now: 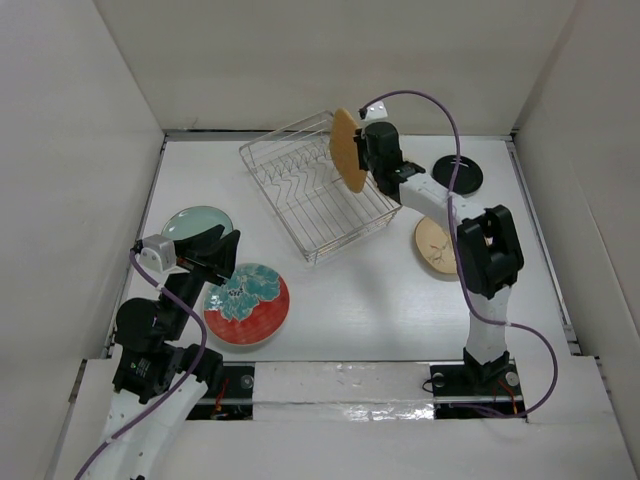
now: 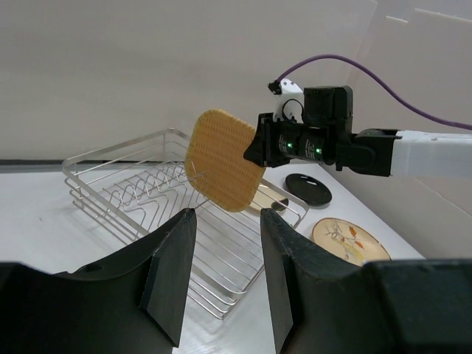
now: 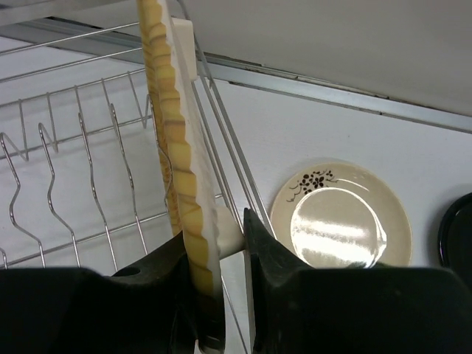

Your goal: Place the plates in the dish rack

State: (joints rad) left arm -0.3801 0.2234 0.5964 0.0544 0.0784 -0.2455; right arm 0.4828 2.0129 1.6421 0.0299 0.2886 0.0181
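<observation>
Right wrist: right gripper (image 3: 214,237) clamps wooden plate (image 3: 167,125) edge-on, face hidden; left gripper (image 2: 227,225) apart

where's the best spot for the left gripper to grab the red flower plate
Probably the rim of the red plate nearest the left gripper. It lies flat, face up, so only the raised edge offers a pinch: come low from that side, one finger under.
</observation>
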